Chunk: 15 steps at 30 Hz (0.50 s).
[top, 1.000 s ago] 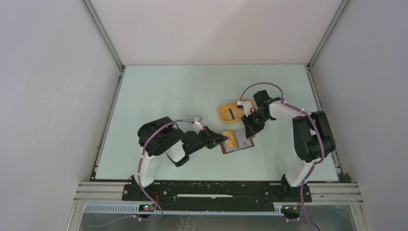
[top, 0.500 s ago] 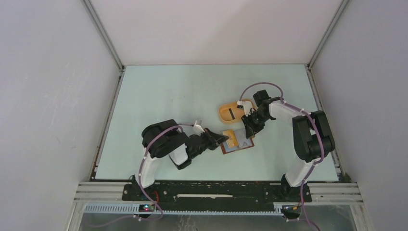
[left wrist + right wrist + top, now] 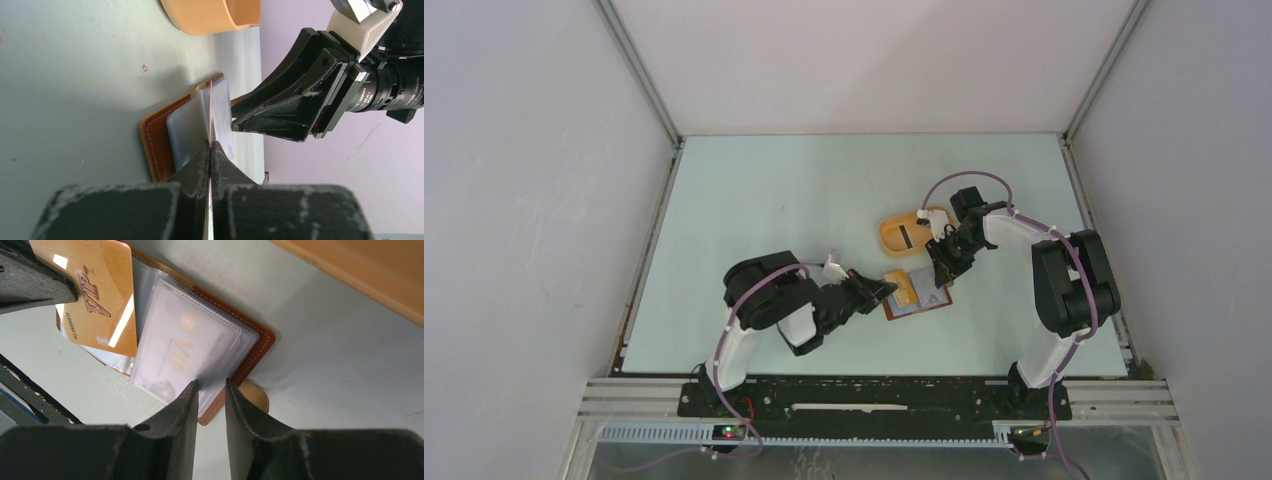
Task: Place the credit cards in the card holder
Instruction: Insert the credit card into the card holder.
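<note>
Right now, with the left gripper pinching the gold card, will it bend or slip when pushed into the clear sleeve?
Probably stiff: the gold card juts flat and unsupported from the left gripper, a straight line edge-on. Its glossy face mirrors light, so it may slip in the grip. The clear sleeve looks limp and could buckle first.

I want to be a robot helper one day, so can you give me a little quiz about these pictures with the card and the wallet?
1. True or false: the left gripper is pinching a gold card.
2. What colour is the tray near the wallet? A) orange B) green C) blue
3. What word is printed in big letters on the gold card?

Key: 1 true. 2 A. 3 VIP.
</note>
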{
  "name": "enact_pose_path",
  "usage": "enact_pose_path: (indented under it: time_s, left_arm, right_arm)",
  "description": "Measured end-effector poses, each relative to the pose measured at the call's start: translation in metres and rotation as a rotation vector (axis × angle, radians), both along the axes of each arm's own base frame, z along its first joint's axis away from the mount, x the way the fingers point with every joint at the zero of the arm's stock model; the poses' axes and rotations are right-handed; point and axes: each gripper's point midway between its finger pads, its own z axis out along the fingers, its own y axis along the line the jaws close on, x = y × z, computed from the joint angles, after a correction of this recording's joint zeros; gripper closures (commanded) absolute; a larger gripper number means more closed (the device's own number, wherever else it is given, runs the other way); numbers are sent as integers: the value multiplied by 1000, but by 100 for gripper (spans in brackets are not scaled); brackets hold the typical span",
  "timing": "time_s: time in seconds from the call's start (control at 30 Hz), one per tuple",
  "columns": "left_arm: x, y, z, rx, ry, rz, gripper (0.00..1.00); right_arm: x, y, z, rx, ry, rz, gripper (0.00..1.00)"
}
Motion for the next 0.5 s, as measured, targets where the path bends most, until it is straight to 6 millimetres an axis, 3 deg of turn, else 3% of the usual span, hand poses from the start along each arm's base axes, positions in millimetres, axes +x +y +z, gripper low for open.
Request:
enact_pose_path:
  time_s: [0.17,0.4,0.5]
  left_arm:
    - [-4,1,1,6,-5,-3,100]
    - [-7,0,23,-24,-43,-6,100]
    - [-7,0,23,-19,-49,-5,100]
  right_arm:
    - [0,0,0,0,0,0,67]
    - [0,0,0,0,0,0,67]
    - [0,0,0,0,0,0,67]
